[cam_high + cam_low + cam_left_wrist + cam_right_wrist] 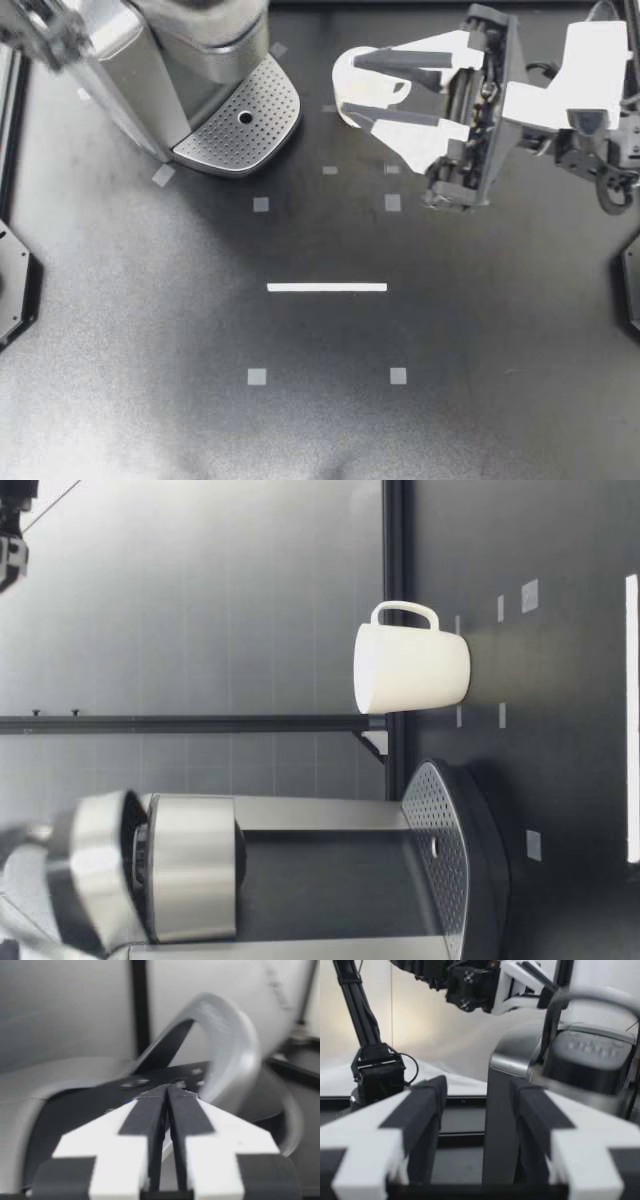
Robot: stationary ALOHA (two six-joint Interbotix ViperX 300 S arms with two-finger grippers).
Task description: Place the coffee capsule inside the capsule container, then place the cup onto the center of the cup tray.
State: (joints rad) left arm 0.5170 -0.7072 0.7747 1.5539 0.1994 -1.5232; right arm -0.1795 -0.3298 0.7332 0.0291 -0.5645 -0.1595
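A white cup [338,88] stands upright on the table, right of the coffee machine [170,70]; the low view shows the cup [412,668] with nothing around it. My right gripper [353,88] hangs open high above the cup. The perforated cup tray [245,120] at the machine's front is bare. My left arm [40,30] reaches over the machine's top. In the left wrist view my left gripper [167,1096] is shut beside the raised silver lid handle [227,1045]. No capsule shows in any view.
In the low view the machine's lid [100,875] stands raised. A white tape line [327,287] and several small grey tape squares mark the dark table. In the right wrist view the machine [580,1060] lies ahead of the open fingers.
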